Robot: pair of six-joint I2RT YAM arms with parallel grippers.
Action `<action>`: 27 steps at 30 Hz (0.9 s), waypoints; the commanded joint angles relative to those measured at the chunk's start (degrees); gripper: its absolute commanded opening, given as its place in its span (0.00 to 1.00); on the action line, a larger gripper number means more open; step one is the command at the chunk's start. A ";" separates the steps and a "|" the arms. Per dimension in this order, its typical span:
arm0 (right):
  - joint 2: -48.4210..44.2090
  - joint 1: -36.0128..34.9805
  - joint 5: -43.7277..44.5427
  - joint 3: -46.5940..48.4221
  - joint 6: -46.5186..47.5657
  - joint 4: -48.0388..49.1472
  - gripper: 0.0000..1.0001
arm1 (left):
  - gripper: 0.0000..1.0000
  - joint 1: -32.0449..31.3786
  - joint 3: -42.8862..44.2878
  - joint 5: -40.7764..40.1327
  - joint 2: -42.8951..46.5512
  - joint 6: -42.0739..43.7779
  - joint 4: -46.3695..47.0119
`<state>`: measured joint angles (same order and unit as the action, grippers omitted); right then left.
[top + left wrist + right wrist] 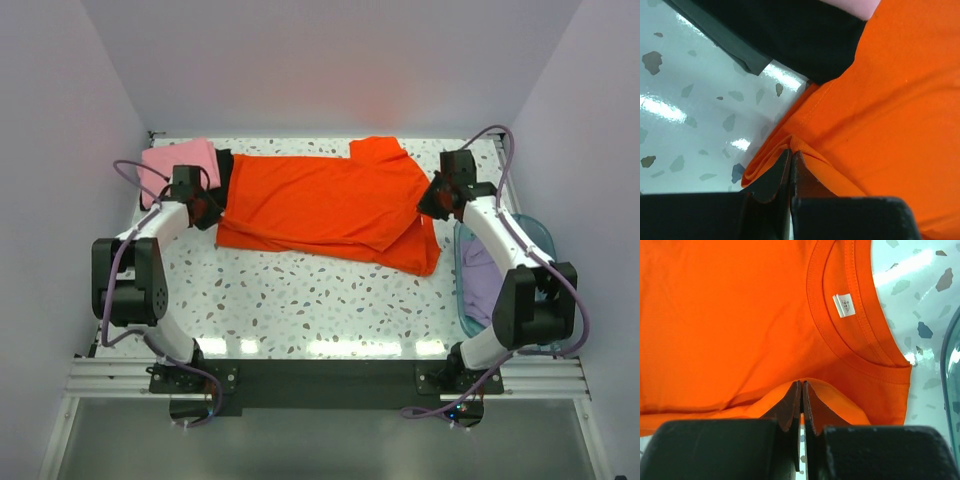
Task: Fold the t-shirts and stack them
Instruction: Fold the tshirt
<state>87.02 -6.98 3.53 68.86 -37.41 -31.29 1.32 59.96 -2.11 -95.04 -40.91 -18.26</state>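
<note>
Terrazzo-speckled white tabletop (pixel 300 300), glossy under the lights, boxed in by plain pale walls (pixel 330 60). Spread flat across its far half lies the bright orange-red soft cloth t-shirt (pixel 320 205), smooth, with a ribbed collar. The left gripper (pixel 790 154) is pinched tight on a fold at its hem end, and the right gripper (pixel 802 386) is likewise just below the collar. A folded pink t-shirt (pixel 178 160) and a black t-shirt (pixel 224 165) lie at the far left corner. Crumpled lavender cloth (pixel 482 275), probably a shirt, sits in the translucent blue plastic basket (pixel 540 232) on the right.
</note>
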 commanded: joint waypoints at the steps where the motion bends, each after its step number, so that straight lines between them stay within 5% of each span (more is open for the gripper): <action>1: 1.65 0.65 -0.10 3.38 1.02 2.37 0.00 | 0.00 -0.27 3.92 0.17 -1.46 0.12 0.77; 27: 11.24 3.55 -1.07 12.08 3.04 2.37 0.00 | 0.00 -0.88 13.15 1.23 -10.86 -0.05 1.21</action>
<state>97.32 -3.99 2.61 78.17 -35.64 -30.52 0.60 69.87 -1.43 -105.27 -40.93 -18.52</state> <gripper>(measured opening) 0.014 0.018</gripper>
